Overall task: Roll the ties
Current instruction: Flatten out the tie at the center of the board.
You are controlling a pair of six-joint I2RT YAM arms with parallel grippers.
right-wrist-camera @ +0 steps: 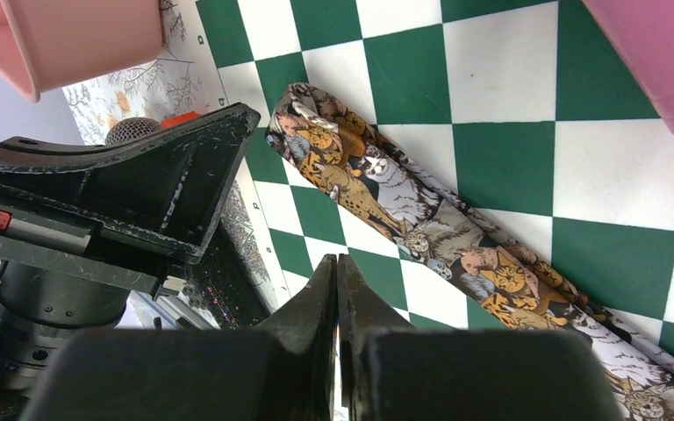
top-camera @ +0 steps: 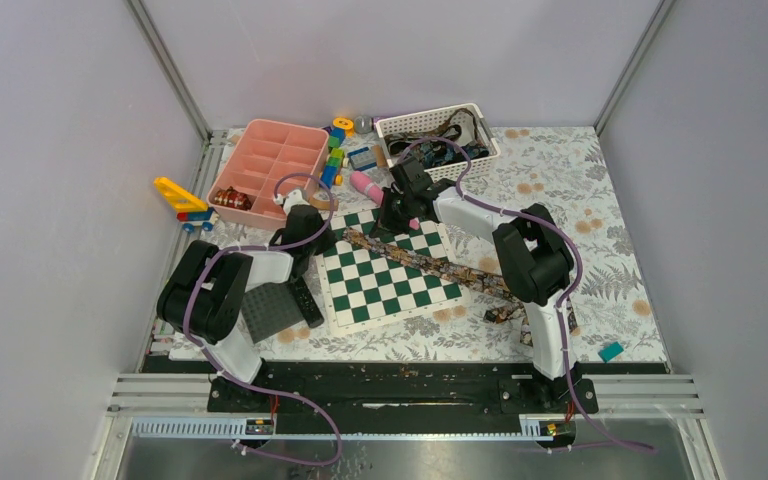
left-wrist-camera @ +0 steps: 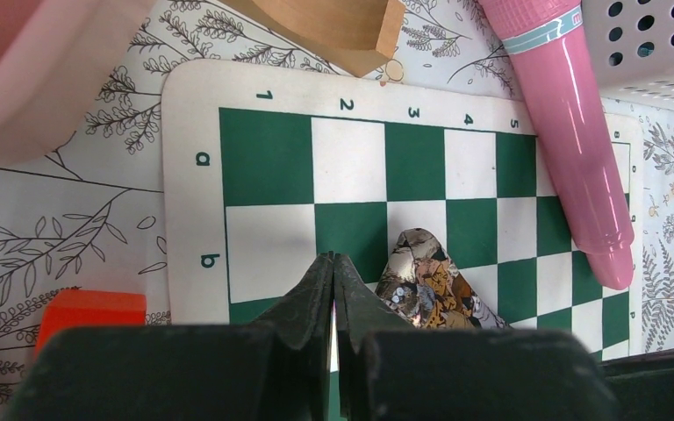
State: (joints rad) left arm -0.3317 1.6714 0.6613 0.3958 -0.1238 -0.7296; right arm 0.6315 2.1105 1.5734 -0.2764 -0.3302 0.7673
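Note:
A long tie (top-camera: 415, 262) printed with brown, tan and grey cats lies flat, diagonally across the green-and-white chessboard (top-camera: 385, 290). Its narrow tip (left-wrist-camera: 421, 282) points to the board's far left corner. My left gripper (left-wrist-camera: 333, 260) is shut and empty, its tips just left of that tip. My right gripper (right-wrist-camera: 337, 260) is shut and empty too, hovering over the board beside the tie (right-wrist-camera: 386, 189), a little down its length. From above, the left gripper (top-camera: 328, 232) and the right gripper (top-camera: 384, 226) flank the tie's far end. The tie's near end runs behind the right arm.
A pink compartment tray (top-camera: 270, 155) and a white basket (top-camera: 438, 118) of mixed items stand at the back. A pink cylinder (left-wrist-camera: 570, 132) lies on the board's far edge, near a wooden block (left-wrist-camera: 333, 26) and an orange block (left-wrist-camera: 88, 311). A dark grey plate and a black remote control lie left of the board.

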